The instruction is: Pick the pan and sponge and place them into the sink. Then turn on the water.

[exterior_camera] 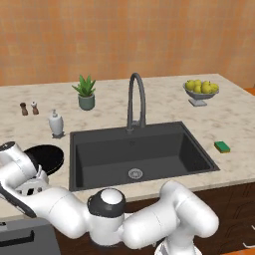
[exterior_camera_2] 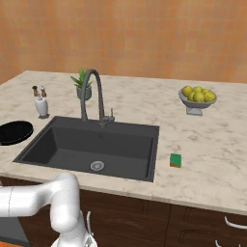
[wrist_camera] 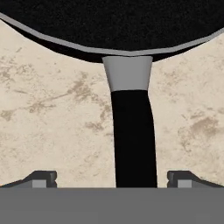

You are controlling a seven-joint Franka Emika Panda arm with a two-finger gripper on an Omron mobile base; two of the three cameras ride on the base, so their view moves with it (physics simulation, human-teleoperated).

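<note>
Two fingers (wrist_camera: 43,178) stand spread and released on either side of the frying pan's handle (wrist_camera: 133,140), touching nothing, the pan (exterior_camera: 46,157) lying on the tabletop (exterior_camera: 164,99) left of the sink (exterior_camera: 142,149), the sponge (exterior_camera: 222,146) right of it.

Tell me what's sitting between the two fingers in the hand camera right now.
The pan's black handle runs up between the fingers, with a gap on each side over bare marble counter. That shows in the hand view.

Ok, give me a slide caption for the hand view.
Open gripper straddling the pan handle over the marble counter, ready to grasp.
</note>
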